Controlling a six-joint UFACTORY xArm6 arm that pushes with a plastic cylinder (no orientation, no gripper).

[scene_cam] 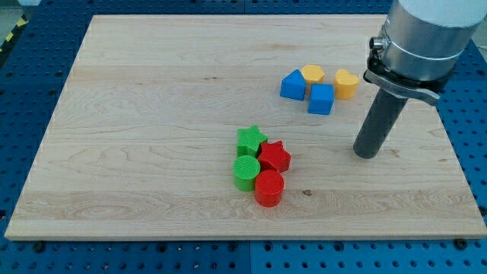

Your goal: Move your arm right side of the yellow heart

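Note:
The yellow heart point(346, 84) lies near the view's top right on the wooden board, at the right end of a small cluster. Touching or close beside it are a blue cube point(321, 99), a yellow hexagon-like block point(312, 74) and a blue triangular block point(292, 84). My tip point(366, 153) rests on the board below and slightly right of the yellow heart, apart from it, with a clear gap to every block. The dark rod rises from the tip toward the view's top right into the grey arm.
A second cluster sits at the board's middle: a green star point(250, 140), a red star point(275, 157), a green cylinder point(246, 172) and a red cylinder point(268, 188). The board's right edge point(456, 152) is near my tip.

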